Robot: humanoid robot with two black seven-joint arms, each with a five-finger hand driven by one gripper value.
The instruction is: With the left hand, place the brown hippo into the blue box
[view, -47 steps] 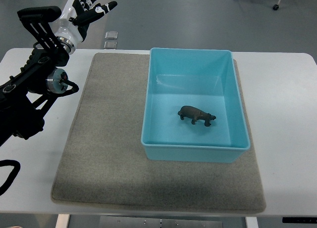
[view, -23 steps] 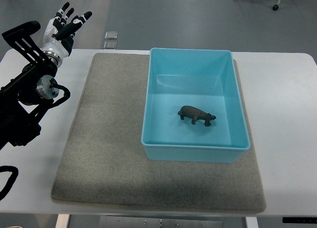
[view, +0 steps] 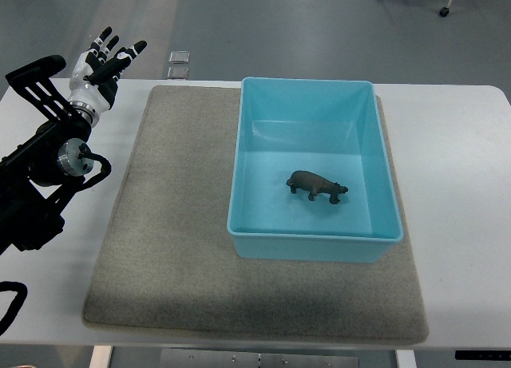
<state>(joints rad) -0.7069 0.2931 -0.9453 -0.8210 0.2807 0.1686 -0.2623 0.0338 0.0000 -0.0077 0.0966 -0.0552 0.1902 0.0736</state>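
Brown hippo (view: 317, 185) already inside blue box (view: 313, 239); left hand (view: 100, 63) clear, fingers spread, empty; nothing left but parking.

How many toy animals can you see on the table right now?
1. A brown hippo stands on the floor of the blue box, slightly right of its centre. The box is open and nothing covers the grey mat, so none looks hidden.
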